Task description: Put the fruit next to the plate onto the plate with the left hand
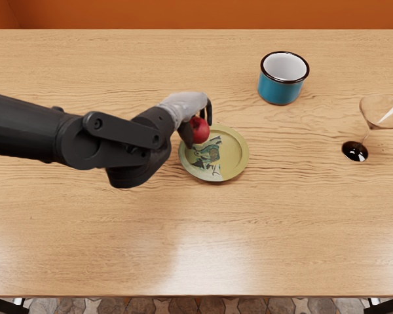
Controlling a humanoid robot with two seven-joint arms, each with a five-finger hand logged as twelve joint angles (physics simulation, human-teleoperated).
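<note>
Wooden table [183, 248], light grain, bearing one blue mug [283, 78], white inside with dark rim, upright toward the far right, and one clear cocktail glass [382, 112] on a dark foot near the right edge; orange wall [196, 13] behind

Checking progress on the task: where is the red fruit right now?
In the head view, the red fruit is near the picture's centre, gripped by the left robot hand at the upper-left rim of the green plate.
</note>
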